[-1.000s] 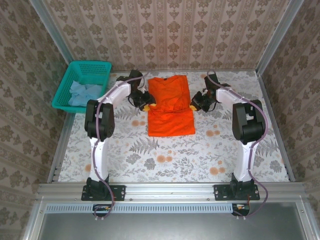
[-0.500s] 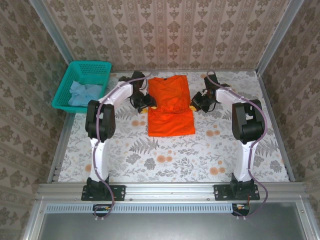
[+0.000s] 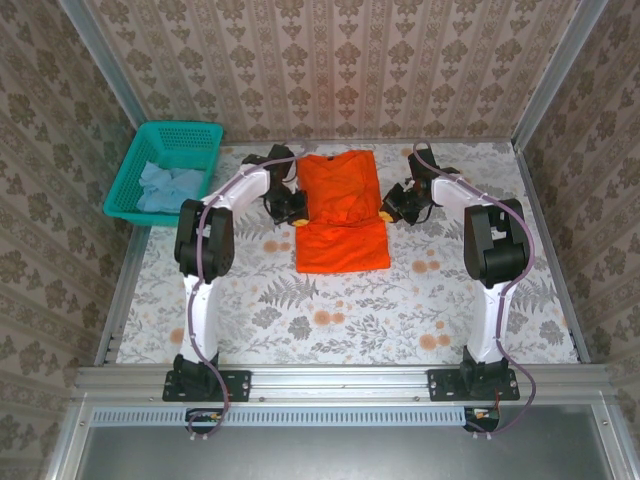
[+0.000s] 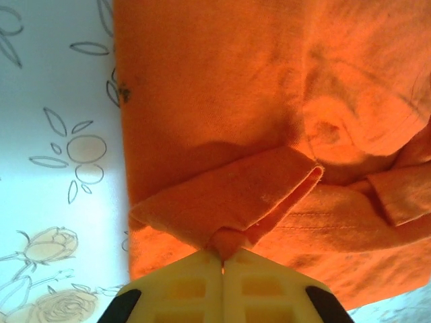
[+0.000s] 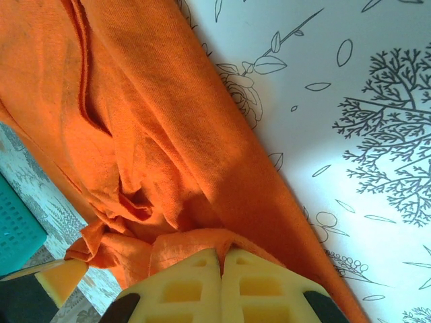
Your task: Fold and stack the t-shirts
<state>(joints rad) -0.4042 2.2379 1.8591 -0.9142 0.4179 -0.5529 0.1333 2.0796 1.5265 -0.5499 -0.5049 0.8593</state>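
From above, both arms rise from the near edge, bend at the elbow and reach inward across the floral-printed worktop (image 3: 350,310). The left pincer (image 3: 297,207) sits at the left edge of the orange t-shirt (image 3: 340,215), and the right pincer (image 3: 392,212) at its right edge. The shirt lies mid-worktop, partly folded into a tall rectangle. A pale light-blue t-shirt (image 3: 168,187) lies crumpled in a teal mesh basket (image 3: 125,197) at the far left.

The left wrist view shows the left pincer (image 4: 222,259) with its yellow ribbed fingers clenched on a small folded flap of the orange t-shirt (image 4: 222,87), a soft, slightly fuzzy knit with a stitched hem.

In the right wrist view, the right pincer (image 5: 221,259) is likewise clamped on a bunched edge of the orange t-shirt (image 5: 155,134), whose cloth runs in long diagonal creases over the worktop (image 5: 337,67).
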